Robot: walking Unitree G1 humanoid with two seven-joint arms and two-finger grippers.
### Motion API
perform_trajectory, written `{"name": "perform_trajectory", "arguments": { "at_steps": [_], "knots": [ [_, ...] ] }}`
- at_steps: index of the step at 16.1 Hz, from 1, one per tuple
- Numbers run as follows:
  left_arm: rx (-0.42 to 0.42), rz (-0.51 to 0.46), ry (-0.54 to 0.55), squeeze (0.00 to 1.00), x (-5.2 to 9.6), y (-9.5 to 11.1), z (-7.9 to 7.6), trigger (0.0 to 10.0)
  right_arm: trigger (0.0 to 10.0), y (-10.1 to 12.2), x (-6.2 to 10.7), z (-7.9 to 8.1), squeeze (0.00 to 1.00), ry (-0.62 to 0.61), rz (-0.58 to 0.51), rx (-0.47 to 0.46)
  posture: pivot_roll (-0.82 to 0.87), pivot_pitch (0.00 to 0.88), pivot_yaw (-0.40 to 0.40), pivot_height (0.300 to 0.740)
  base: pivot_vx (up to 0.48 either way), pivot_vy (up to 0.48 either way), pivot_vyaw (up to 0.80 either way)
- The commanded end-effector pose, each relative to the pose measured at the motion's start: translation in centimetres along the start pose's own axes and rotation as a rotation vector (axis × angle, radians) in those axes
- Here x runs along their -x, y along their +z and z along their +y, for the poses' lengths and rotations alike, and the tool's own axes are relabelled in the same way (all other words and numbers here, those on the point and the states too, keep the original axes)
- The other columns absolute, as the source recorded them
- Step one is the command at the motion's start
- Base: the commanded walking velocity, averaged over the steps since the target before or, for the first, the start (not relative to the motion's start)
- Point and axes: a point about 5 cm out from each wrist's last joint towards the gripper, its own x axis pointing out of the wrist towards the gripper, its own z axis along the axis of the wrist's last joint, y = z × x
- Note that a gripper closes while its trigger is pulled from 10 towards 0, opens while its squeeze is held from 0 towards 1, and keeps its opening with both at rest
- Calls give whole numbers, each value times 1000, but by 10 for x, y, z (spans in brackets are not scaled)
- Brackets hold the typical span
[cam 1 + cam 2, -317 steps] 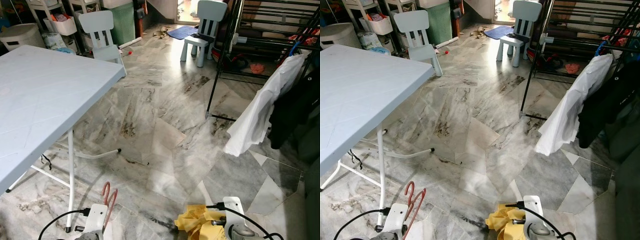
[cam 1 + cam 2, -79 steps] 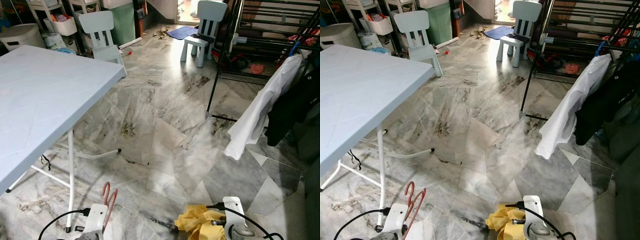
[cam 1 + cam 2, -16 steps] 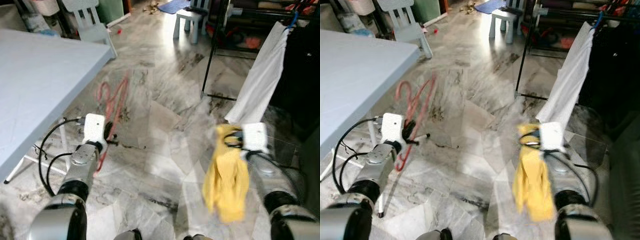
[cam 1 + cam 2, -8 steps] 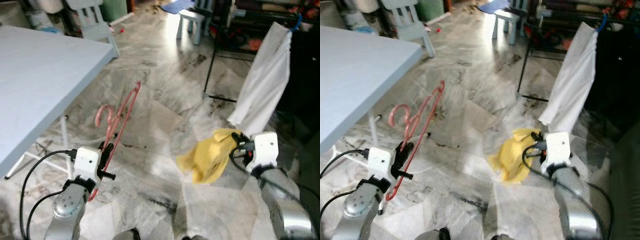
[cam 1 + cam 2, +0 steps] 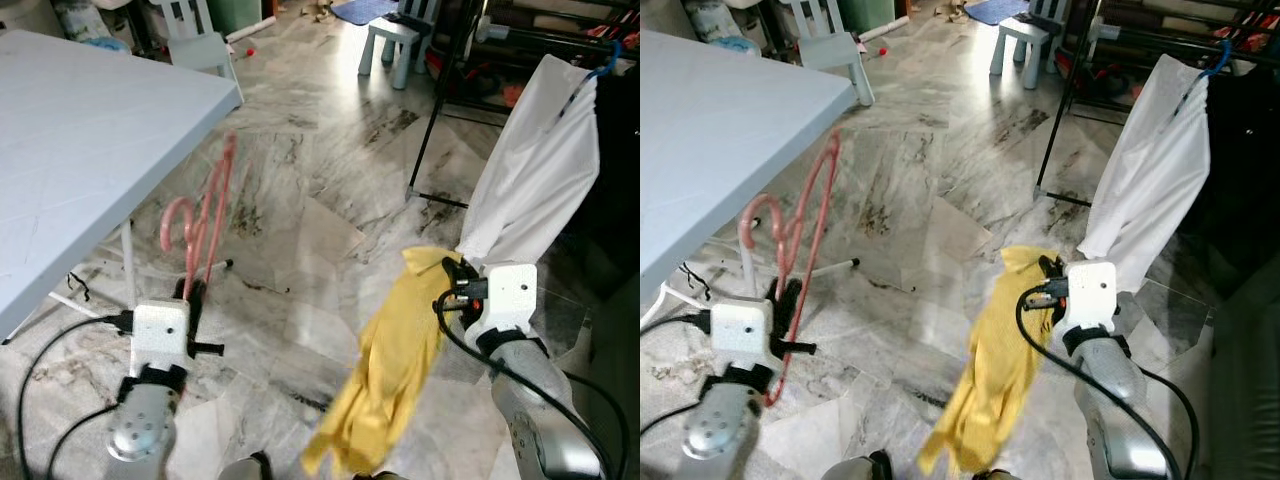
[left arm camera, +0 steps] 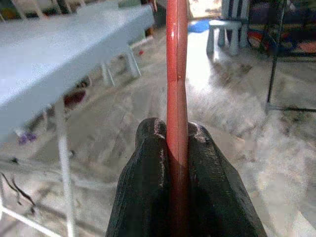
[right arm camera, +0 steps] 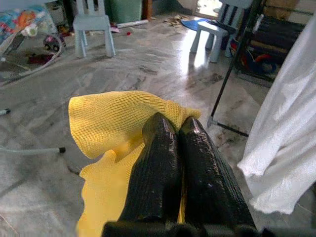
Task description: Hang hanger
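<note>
Both arms are now raised into the head views, up from hanging low seconds ago. The left tool [image 6: 177, 148] pinches the red hanger [image 5: 205, 225], fingers pressed against its bar; the hanger stands nearly upright at 9 o'clock, beside the white desk [image 5: 90, 130], more upright than half a second ago. The right tool [image 7: 180, 133] is clamped on a yellow garment [image 5: 385, 370], which now hangs straight down rather than bunched. At 2 o'clock a white garment [image 5: 535, 170] hangs on the black drying rack [image 5: 440, 100]. Judgement: carry phase; hanger not yet hung.
</note>
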Motion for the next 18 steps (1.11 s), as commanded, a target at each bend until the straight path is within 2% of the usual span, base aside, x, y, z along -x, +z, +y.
{"name": "perform_trajectory", "arguments": {
  "at_steps": [1, 3, 4, 9, 13, 16, 18],
  "knots": [
    [-7, -13, -41, 0, 0, 7, -11, 10000, 10000, 12, 4, 4, 0, 29, -54, 42, -14, 111, -17, 740, 0, 0, 800],
    [-19, -14, -55, 0, -1, 8, -14, 10000, 10000, 13, 2, 7, 0, 16, -56, 15, -25, 126, -14, 740, 0, 0, 800],
    [-40, -22, -41, 0, -1, 10, -12, 10000, 10000, 19, 0, 13, 0, 26, -79, 38, -27, 129, -10, 740, 0, 0, 800],
    [-140, -109, 37, 0, -3, 29, -6, 10000, 10000, 27, -3, 25, 0, 52, -104, 28, -13, 124, -10, 740, 0, 0, 800],
    [-129, -95, 47, 0, -5, 28, -7, 10000, 10000, 40, -9, 26, 0, 75, -146, 45, -15, 138, -4, 740, 0, 0, 800],
    [-123, -130, 33, 0, -12, 40, -8, 10000, 10000, 45, -11, 29, 0, 87, -168, 50, -7, 138, -1, 740, 0, 0, 800],
    [-107, -182, 50, 0, -16, 57, -7, 10000, 10000, 52, -11, 35, 0, 109, -200, 66, -1, 129, -1, 740, 0, 0, 800]
  ]
}}
